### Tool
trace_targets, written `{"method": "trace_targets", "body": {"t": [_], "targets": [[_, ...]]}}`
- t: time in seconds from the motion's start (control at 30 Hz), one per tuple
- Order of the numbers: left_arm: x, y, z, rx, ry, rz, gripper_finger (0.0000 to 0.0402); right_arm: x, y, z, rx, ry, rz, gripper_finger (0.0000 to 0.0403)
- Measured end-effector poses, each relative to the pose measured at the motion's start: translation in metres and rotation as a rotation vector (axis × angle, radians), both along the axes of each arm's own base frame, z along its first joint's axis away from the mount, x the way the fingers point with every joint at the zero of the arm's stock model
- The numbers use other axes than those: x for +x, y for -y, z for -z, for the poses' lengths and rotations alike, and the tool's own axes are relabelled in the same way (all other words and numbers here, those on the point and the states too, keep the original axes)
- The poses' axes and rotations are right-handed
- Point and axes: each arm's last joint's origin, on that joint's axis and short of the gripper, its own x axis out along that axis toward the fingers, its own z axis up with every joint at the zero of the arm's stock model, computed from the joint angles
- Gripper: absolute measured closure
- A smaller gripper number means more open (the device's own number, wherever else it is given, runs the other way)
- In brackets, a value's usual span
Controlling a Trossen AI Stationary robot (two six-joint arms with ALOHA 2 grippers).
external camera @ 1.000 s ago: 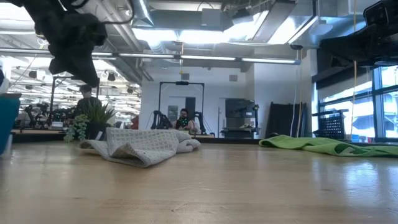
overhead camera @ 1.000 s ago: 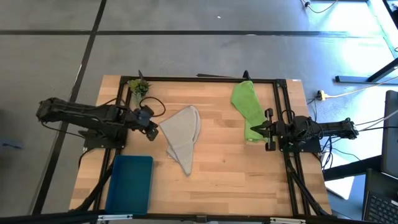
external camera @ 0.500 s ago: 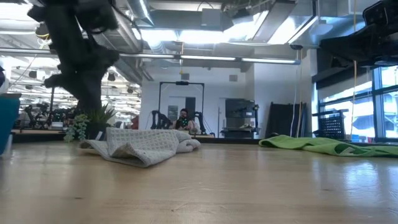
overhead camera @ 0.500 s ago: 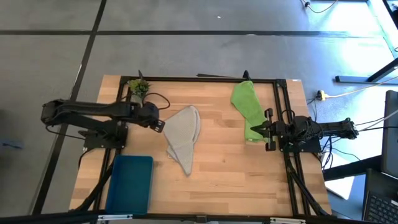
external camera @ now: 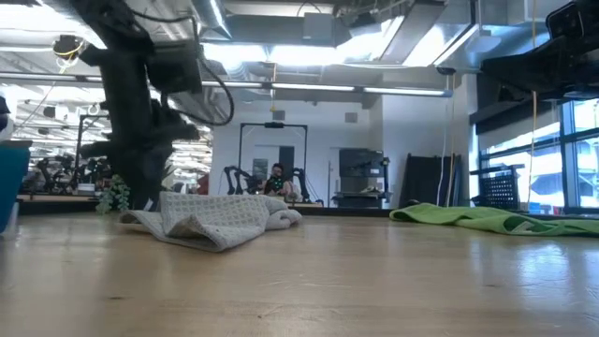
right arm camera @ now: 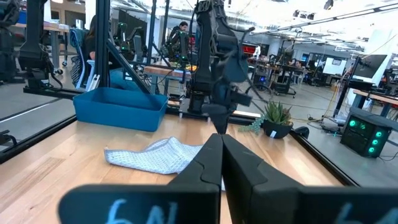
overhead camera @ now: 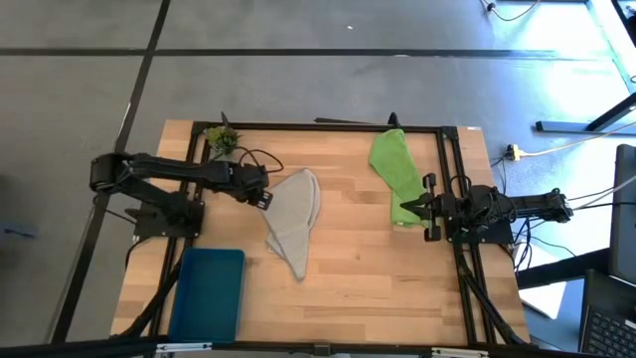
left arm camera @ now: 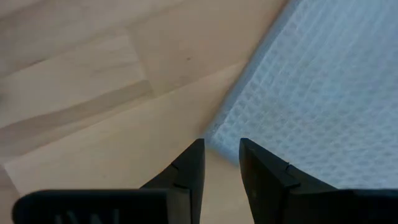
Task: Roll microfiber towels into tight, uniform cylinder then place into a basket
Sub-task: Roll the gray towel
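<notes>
The light grey towel (overhead camera: 293, 219) lies loosely folded on the table, left of centre, tapering to a point toward the near edge. My left gripper (overhead camera: 266, 199) points steeply down at its left corner (left arm camera: 214, 138), with its fingers a narrow gap apart on either side of that corner. The lime green towel (overhead camera: 395, 174) lies flat at the far right. My right gripper (overhead camera: 409, 207) rests shut and level over the green towel's near end. The teal basket (overhead camera: 209, 293) stands at the near left. My left gripper comes at the grey towel's left corner (left arm camera: 211, 132) from above, pointing down. I cannot tell whether its fingertips touch the cloth, which lies flat on the table.
A small potted plant (overhead camera: 221, 137) stands at the far left corner, just behind my left arm. A black frame rail (overhead camera: 445, 169) runs along the table's sides. Bare wood lies between the two towels and toward the near edge.
My left gripper has moved toward the table's right edge and down, tipping more steeply downward, from beside the grey towel's left corner to just over it. The towel has not moved.
</notes>
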Motion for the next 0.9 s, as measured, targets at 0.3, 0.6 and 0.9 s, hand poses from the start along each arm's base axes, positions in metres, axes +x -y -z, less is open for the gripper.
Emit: {"method": "trace_targets", "body": {"t": [0.3,0.6,0.9], "targets": [[0.008,-0.002,0.013,-0.010,-0.022,0.028,0.0311,0.000,0.000,0.000,0.001,0.000,0.000,0.0393],[0.013,-0.004,0.020,0.023,-0.050,0.078,0.0312,0.000,0.000,0.000,0.001,-0.002,0.000,0.0393],[0.011,-0.004,0.021,0.060,-0.089,0.142,0.0324,0.000,0.000,0.001,0.001,-0.006,0.000,0.0393]]}}
